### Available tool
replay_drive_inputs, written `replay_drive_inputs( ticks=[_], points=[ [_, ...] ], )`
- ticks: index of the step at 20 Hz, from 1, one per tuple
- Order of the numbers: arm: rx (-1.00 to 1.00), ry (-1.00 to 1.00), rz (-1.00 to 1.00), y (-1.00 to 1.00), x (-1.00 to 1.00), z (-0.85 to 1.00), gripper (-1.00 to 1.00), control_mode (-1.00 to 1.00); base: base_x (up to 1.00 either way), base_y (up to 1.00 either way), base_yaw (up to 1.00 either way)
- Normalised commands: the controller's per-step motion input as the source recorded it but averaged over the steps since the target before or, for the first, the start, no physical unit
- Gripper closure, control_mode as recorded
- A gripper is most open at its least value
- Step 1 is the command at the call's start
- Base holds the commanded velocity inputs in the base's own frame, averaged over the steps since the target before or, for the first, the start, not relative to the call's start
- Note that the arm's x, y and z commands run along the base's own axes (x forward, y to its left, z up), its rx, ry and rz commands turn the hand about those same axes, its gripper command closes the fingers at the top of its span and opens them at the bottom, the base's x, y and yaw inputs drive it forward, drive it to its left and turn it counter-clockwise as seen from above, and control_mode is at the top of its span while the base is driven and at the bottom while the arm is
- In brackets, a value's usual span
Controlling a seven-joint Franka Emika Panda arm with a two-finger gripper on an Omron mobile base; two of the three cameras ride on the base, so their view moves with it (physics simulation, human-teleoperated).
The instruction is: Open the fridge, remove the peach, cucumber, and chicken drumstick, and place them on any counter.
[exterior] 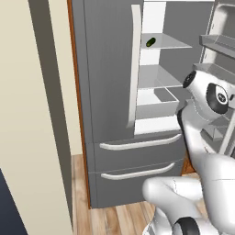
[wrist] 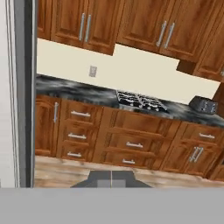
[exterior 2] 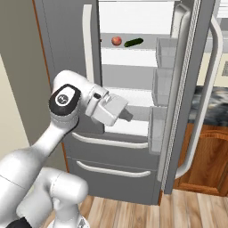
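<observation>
Standing open on the right side, the fridge [exterior 2: 133, 147] has its right door [exterior 2: 187, 89] swung out toward the near right, which exposes the white shelves inside; the left door [exterior: 105, 69] is shut. This leaves clear access to the upper shelf [exterior 2: 129, 48], where two of the task's items lie.

The peach [exterior 2: 116, 41] rests on that shelf, left of centre. The cucumber [exterior 2: 133, 42] lies just beside it on the right, apart from it, flat on the shelf. Its long axis runs roughly left to right along the shelf, tilted slightly so the right end sits a little farther back. In the left base view the cucumber [exterior: 150, 42] appears as a short dark shape, seen nearly end-on. The chicken drumstick cannot be made out with certainty.

The gripper [exterior 2: 127, 116] is held below the item shelf, level with the lower shelves and pointing right, toward the open door. Its fingers [wrist: 111, 179] are pressed together with nothing between them. The hand view looks out past the door edge at the counter [wrist: 78, 92] across the room. Judged from this, no item has yet been taken.
</observation>
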Motion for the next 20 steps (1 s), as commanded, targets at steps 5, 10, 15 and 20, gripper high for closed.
replay_drive_inputs(
  ticks=[5,10,15,20],
  points=[
    [0.0,0.1,0.58,0.93,-0.18,0.02,1.0,-1.0,0.0,0.0,0.0],
    [0.0,0.11,0.59,1.0,-0.19,0.0,1.0,-1.0,0.0,0.0,0.0],
    [0.03,0.16,0.54,0.78,0.09,0.1,1.0,-1.0,0.0,0.0,0.0],
    [0.07,0.1,0.47,0.4,0.01,0.58,1.0,-1.0,0.0,0.0,0.0]
  ],
)
